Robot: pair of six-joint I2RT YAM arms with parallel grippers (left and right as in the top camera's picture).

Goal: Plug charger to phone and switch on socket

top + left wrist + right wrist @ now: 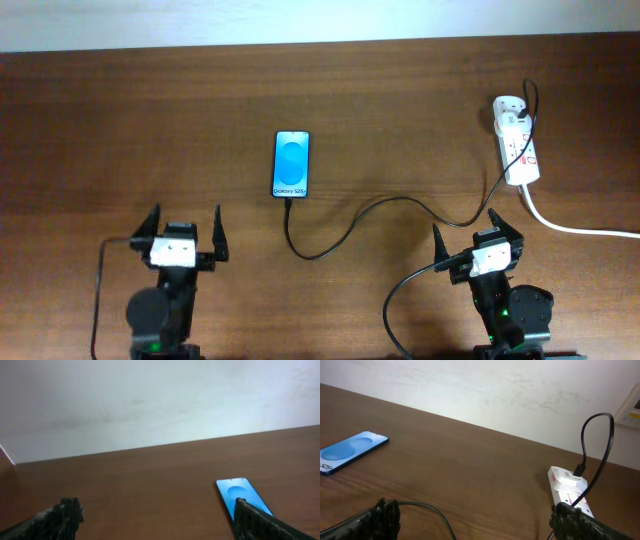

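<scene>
**Both jaws wide open, holding nothing**

From above: the jaws of the left gripper (184, 222) stand far apart, with only bare table (90, 130) between them. The right gripper (466, 232) is spread wide too and grips nothing. The phone (291, 164) lies flat in the middle, screen up. Its long side runs from the far edge of the table toward the robot, and the end with the dark words is nearer the robot. The charger (345, 228) meets that near end. I cannot tell if it is pushed in. It loops across the table to the right and goes up to the far end of the socket (519, 145). The socket lies far right, its long side also running far to near. Its white cord (580, 229) goes off to the right.

Left wrist view: two black fingers (62, 516) sit far apart. The phone is just past the right one.

Right wrist view: the fingers (385, 516) are again far apart. The phone lies far left and the socket lies to the right, with the charger arching above it.
</scene>
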